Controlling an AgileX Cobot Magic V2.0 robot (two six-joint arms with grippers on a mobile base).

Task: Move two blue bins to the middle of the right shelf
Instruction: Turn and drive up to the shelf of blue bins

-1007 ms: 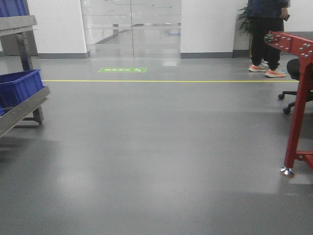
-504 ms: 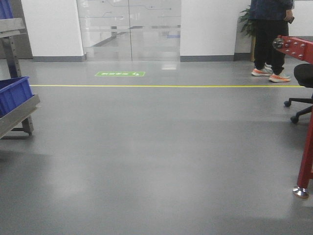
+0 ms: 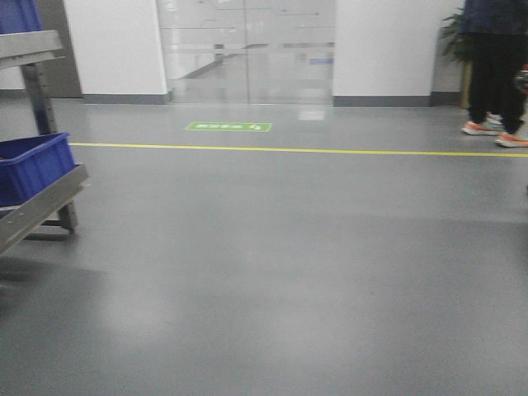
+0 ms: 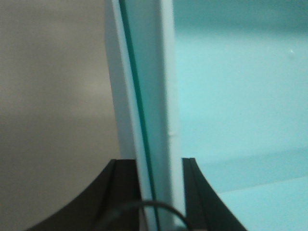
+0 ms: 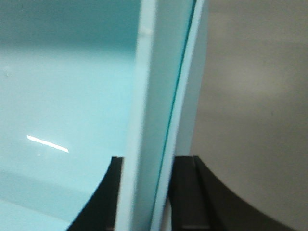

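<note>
Fingers [image 4: 122, 192] of the left gripper [image 4: 153, 168] were closed on the left side wall of the carried bin [image 4: 231, 96], one pad outside and one inside. Floor showed on the outer side, the pale glossy inside of the bin on the other. The wall looked double-layered with a dark seam, possibly two nested bins; could not tell.

Right gripper [image 5: 151, 168] mirrored that: fingers [image 5: 185, 192] clamped the opposite side wall, with the bin's inside [image 5: 62, 96] to the left. So the bin hung between both arms, off any surface and out of the front view.

Handling, as a judgement:
- It was stiff moulded plastic and not fragile.
- It was likely light, since what showed of the inside looked empty.
- The walls were smooth and shiny, so slippery under narrow pads.
- The best hold was at the opposite walls near the rim, with both arms level. A one-sided grip would let it swing.

Orientation: both gripped walls ran straight up the wrist views, so the bin probably sat level with its opening up. Its long axis probably ran across the robot from gripper to gripper; not confirmed.

Front view, left first: the shelf [image 3: 45, 202] held a shelf bin [image 3: 33, 165] at the front edge of its sloped tier. Open floor followed, then a person [image 3: 495, 58] far right. No right shelf showed.
</note>
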